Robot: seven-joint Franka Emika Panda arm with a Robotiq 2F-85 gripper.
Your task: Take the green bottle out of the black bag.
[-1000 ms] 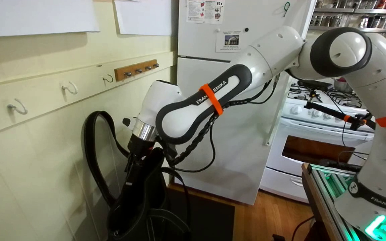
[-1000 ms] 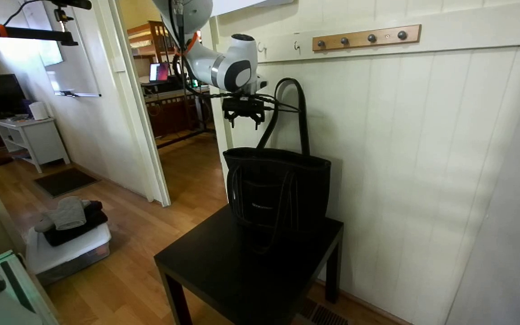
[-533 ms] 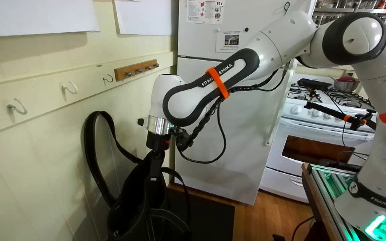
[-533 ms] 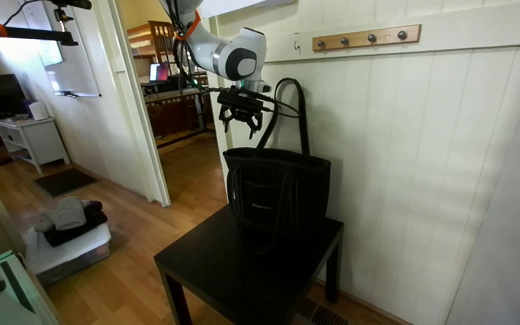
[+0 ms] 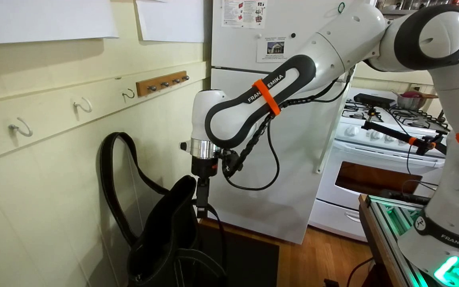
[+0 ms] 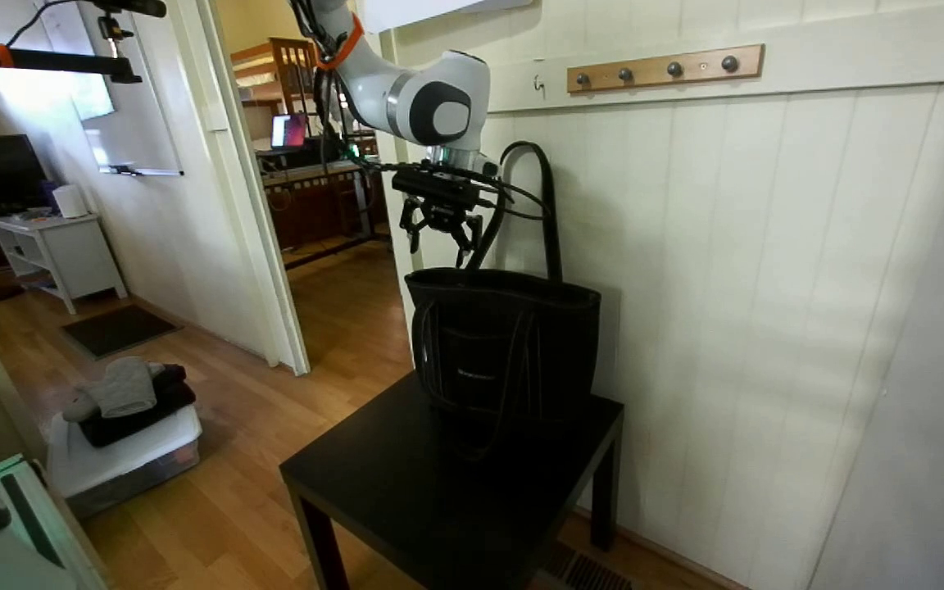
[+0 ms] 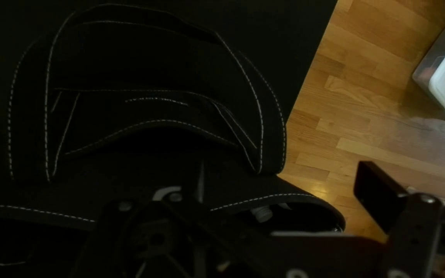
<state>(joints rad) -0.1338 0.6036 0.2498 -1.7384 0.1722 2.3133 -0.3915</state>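
Two markings on the white arm could be read in an exterior view: well apart from the black bag, the base bore "FRANKA" and further letters hard to make out; nearer the bag, the forearm showed "FRAN" and "EMIKA" on either side of an orange band, which covered the letters between. White lettering on the bag's front, and print on the sheets of the refrigerator beyond the bag, were too small to read. The arm arched high from its base, its forearm slanting down toward the bag and its wrist pointing straight down. The gripper hung near the bag's rim, toward one end and on the side away from the wall, its fingers spread wide apart with nothing held. The green bottle's place could not be confirmed: in the wrist view a pale ribbed piece showed inside the bag's mouth, but whether it belonged to the bottle was unclear.
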